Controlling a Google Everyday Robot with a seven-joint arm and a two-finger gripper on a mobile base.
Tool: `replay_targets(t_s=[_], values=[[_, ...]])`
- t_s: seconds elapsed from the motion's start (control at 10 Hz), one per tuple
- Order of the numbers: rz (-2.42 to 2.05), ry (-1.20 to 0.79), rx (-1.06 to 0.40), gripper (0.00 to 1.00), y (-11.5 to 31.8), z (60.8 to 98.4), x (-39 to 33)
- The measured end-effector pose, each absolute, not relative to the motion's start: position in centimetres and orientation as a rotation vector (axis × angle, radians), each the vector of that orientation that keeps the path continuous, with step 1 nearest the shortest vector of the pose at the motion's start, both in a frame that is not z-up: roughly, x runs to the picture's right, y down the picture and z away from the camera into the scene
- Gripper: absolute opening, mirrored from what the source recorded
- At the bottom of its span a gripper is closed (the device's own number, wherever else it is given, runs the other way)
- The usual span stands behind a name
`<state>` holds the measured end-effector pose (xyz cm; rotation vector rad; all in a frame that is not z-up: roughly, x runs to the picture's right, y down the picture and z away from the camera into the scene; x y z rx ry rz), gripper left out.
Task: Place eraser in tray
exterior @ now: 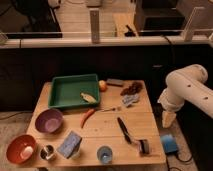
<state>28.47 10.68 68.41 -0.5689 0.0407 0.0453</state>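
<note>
Only the one camera view. The gripper (167, 120) is a pale tapered piece hanging off the chunky white arm, out past the right edge of the wooden table (102, 131), well apart from everything on it. Honestly can't tell if it's open or closed, or holding anything. The eraser (115, 82), a flat dark grey slab, lies near the table's back edge, right beside the round orange fruit (102, 85). The tray (67, 92), green plastic with a raised rim, sits just left of that fruit.

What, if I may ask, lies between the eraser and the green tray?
In the camera view, an orange fruit sits between the eraser and tray; the gripper hangs off the table's right edge.
</note>
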Motion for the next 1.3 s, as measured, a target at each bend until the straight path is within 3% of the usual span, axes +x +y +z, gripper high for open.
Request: replay_targets(t_s=[1.3], values=[[0.08, -0.02, -0.564, 0.8, 6.7, 75.0, 21.9]])
